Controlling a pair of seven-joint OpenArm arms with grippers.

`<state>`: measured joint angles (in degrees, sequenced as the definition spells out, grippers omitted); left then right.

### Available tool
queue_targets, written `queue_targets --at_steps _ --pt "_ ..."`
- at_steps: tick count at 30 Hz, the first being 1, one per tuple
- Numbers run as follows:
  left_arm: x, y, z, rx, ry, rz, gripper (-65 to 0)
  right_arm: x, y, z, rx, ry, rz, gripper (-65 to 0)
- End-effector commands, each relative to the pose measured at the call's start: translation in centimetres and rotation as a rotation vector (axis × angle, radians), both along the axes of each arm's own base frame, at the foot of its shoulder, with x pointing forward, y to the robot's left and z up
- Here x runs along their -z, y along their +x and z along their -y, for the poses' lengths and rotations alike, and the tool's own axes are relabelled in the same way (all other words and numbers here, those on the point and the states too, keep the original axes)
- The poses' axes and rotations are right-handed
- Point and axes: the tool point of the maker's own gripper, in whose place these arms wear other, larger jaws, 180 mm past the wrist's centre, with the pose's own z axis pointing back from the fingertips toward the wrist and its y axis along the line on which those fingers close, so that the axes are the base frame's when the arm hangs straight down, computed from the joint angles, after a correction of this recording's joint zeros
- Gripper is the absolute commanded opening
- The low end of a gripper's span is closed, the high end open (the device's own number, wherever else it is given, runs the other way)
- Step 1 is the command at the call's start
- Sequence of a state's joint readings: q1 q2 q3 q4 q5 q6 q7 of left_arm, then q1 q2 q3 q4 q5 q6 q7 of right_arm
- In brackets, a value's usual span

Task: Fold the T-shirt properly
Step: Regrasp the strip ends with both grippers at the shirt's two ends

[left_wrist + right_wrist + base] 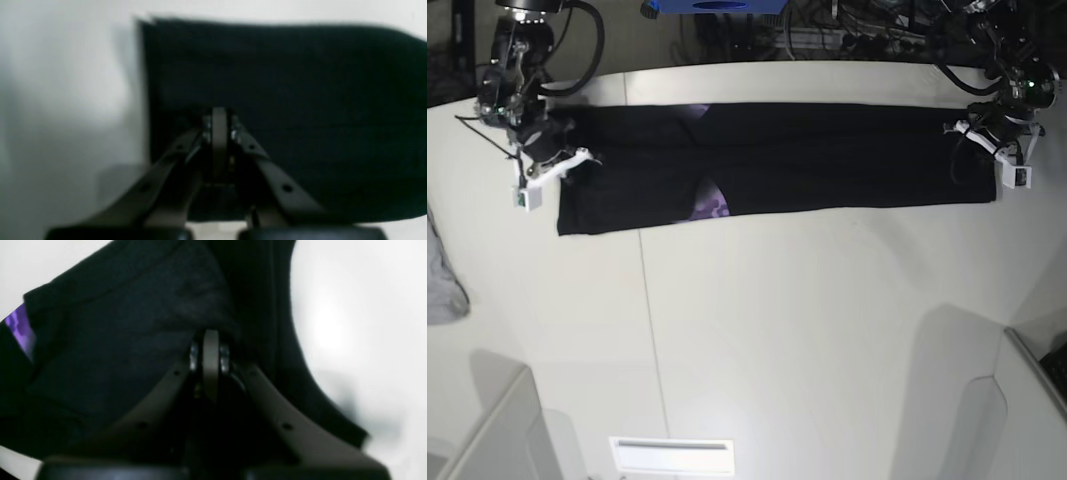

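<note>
The black T-shirt lies as a long flat strip across the far half of the white table, with a bit of purple print at its near edge. My left gripper is shut, its tips well above the cloth just inside the strip's end; in the base view the left gripper is at the right. My right gripper is shut at the opposite end. Wrinkles in the T-shirt run up to its tips, and purple print shows at the left. In the base view the right gripper is at the left.
A light grey cloth lies at the table's left edge. A white tray or bin rim sits at the near edge. Cables and a blue box stand behind the table. A grey panel rises at the near right.
</note>
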<state>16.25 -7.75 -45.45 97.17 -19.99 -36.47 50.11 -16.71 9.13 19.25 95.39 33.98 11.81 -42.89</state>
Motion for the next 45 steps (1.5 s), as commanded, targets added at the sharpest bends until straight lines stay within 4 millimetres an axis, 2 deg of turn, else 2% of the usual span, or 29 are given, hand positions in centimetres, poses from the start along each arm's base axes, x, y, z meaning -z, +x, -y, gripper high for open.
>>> queue_targets --at_steps 1,4,6,10,15,17,20,23,25,28,35,41,43,45 --pt "-2.3 1.0 -0.7 0.008 0.041 0.069 -65.0 -2.2 1.4 -0.3 -0.015 -0.002 0.083 -65.0" --pt "-5.1 1.4 -1.1 0.014 0.106 0.127 -65.0 -4.3 1.5 -1.3 -0.033 -0.007 0.141 -65.0" --pt "-6.1 1.1 -1.7 0.005 0.133 0.142 -65.0 -5.7 1.4 -1.8 -0.046 -0.017 0.179 -65.0" --pt "-6.4 -0.1 -2.4 0.001 0.118 0.156 -65.0 -7.1 0.8 -2.3 -0.064 -0.033 0.209 -65.0" --pt "-6.3 -2.9 -4.3 -0.104 0.000 0.206 -65.0 -7.0 0.2 -2.4 -0.071 -0.035 0.199 -65.0" --pt "-6.3 -3.5 -4.9 -0.136 -0.030 0.224 -51.0 -6.8 -0.1 -2.4 -0.070 -0.034 0.190 -65.0" --pt "-5.6 -4.2 -5.7 -0.175 -0.056 0.220 -23.9 -6.7 -0.1 -2.4 -0.072 -0.033 0.189 -65.0" --pt "-4.7 -4.3 -5.7 -0.188 -0.082 0.207 -7.2 -6.7 -0.2 -2.4 -0.072 -0.033 0.187 -65.0" --pt "-4.0 -4.4 -5.7 -0.200 -0.103 0.199 -3.0 -6.7 -0.2 -2.4 -0.072 -0.033 0.186 -65.0" --pt "-2.7 -3.7 -5.3 -0.207 -0.145 0.189 -2.6 -6.6 -0.3 -2.5 -0.075 -0.033 0.178 -65.0" --pt "0.0 -2.4 -2.8 -0.161 -0.230 0.146 -2.8 -6.4 -0.5 -2.6 -0.086 -0.033 0.157 -65.0" --pt "2.0 -2.4 -3.3 -0.179 -0.202 0.075 -3.1 -6.4 -0.6 -2.6 -0.086 -0.033 0.157 -65.0" --pt "2.4 -2.5 -3.5 -0.177 -0.178 0.049 -8.6 -6.4 -0.6 -2.6 -0.086 -0.033 0.157 -65.0" --pt "2.5 -2.6 -3.6 -0.177 -0.168 0.038 -19.4 -6.4 -0.6 -2.6 -0.084 -0.034 0.157 -65.0"
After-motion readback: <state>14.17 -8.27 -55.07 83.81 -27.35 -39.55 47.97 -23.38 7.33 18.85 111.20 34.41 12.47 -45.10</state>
